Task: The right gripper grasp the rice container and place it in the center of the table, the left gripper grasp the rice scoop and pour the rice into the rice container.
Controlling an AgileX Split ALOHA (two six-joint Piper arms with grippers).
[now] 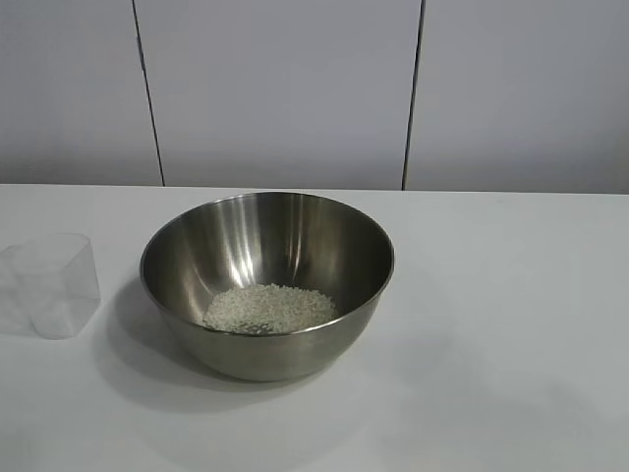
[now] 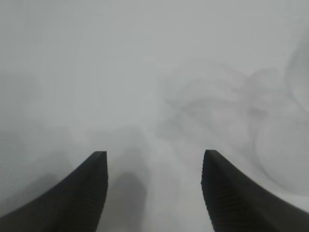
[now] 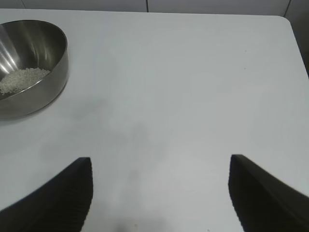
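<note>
You have no brand, label or writing to read anywhere here – the bowl, the cup and the wall panels behind the table [image 1: 511,324] are all plain.

The rice container [image 1: 267,283] stands upright around the middle of the exterior frame, slightly left of centre, on the white table. Its polished steel wall is bare, and the rice [image 1: 269,308] lies as a low white heap on the bottom, toward the near side of the bowl. In the right wrist view you see the same bowl at the upper left of the frame, with the grains inside it.

The rice scoop [image 1: 55,283] stands on the table at the left edge of the exterior frame, just beside the bowl but not touching it. It is translucent and you can see no grains in it.

Your left gripper [image 2: 154,193] does not appear in the exterior view. Its own camera shows two dark fingers [image 2: 82,198] spread apart at the bottom of the frame, with nothing between them – only a hazy pale surface ahead.

Your right gripper [image 3: 159,193] is also spread wide and holds nothing. Its fingers sit at the lower corners of its frame, over bare table, well apart from the bowl.
</note>
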